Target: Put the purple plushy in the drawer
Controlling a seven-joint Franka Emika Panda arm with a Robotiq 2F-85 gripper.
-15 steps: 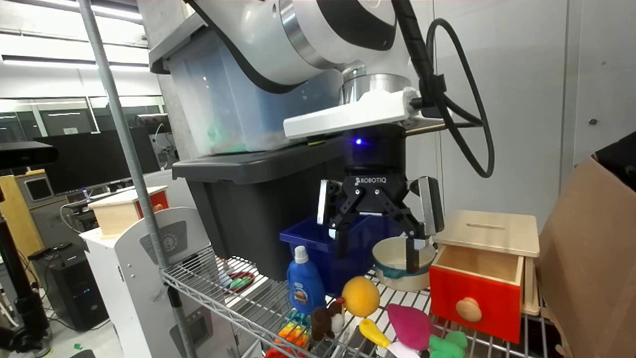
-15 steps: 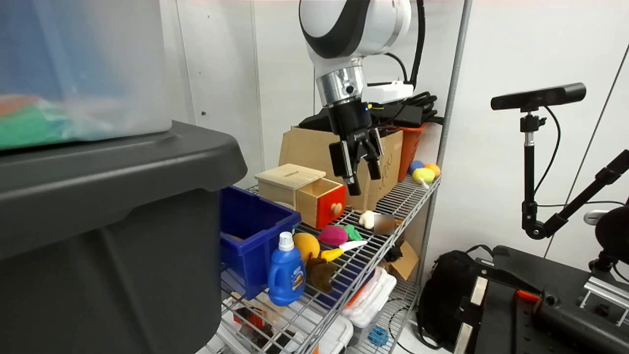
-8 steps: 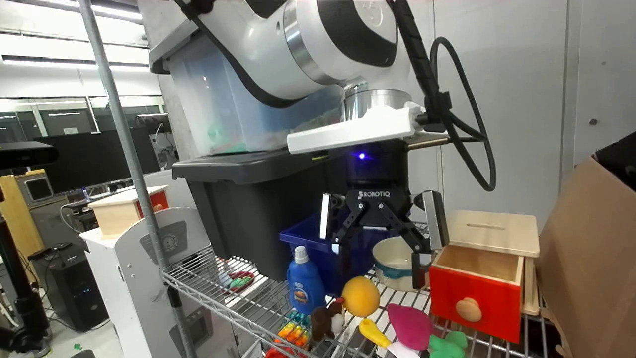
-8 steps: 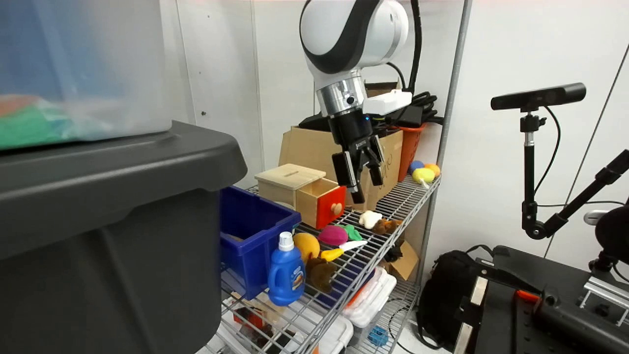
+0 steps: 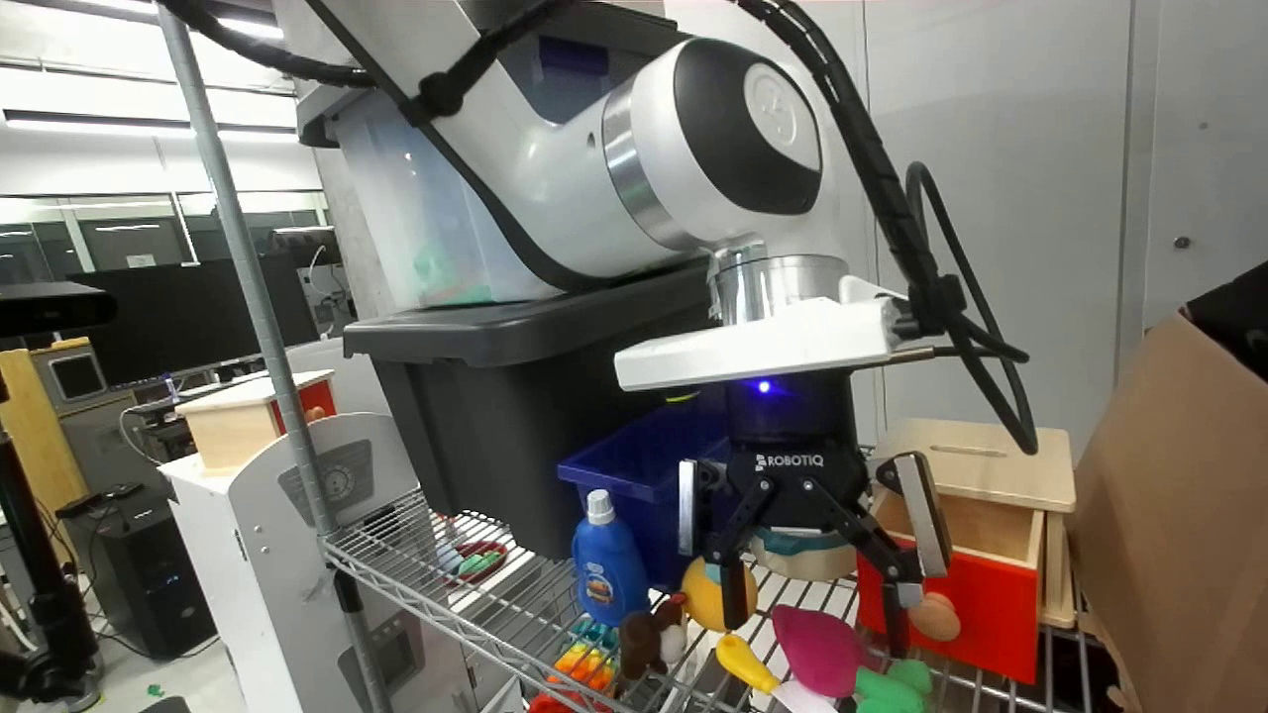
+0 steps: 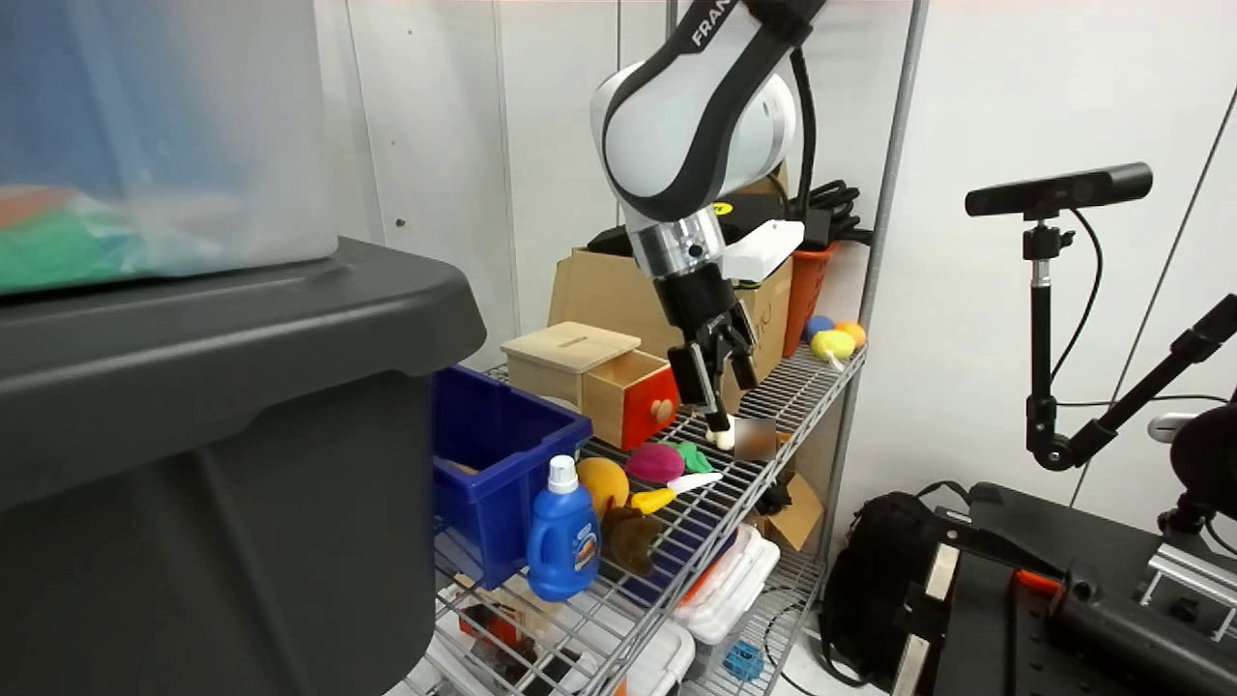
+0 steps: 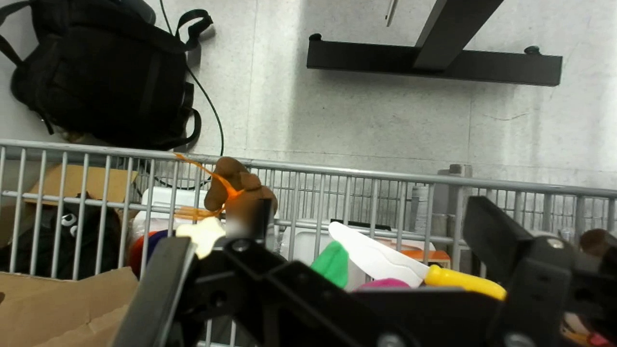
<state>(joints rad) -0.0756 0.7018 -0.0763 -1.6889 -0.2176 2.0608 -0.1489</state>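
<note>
"Lying on the grey wire shelf (image 5: 396, 586), in an exterior view, is the soft magenta-purple plushy (image 5: 817, 654). Which way does it point?"

"Its narrow end goes up and left, roughly toward the round yellow-orange ball (image 5: 701, 596); the long axis slants down right, to a soft green toy (image 5: 892, 688) just beside it. A yellow-handled toy knife (image 5: 748, 663) with a white blade lies near too."

"And the gripper (image 5: 814, 609)?"

"Spread wide above the toys, 1 of its 2 black fingers (image 5: 898, 626) hanging in front of the red-fronted wooden drawer (image 5: 996, 609), which juts from a light wooden box (image 5: 991, 480)."

"In an exterior view, past the blue plastic bin (image 6: 503, 527) and the white-capped blue bottle (image 6: 560, 541)?"

"The plushy's oval runs nearly level there, between ball and green toy, below the drawer's front."

"Wrist view?"

"The gripper covers most of the plushy; only a magenta edge shows, so I cannot tell its axis. A brown toy (image 7: 230, 168) with an orange strand lies at the shelf's rim."
</note>
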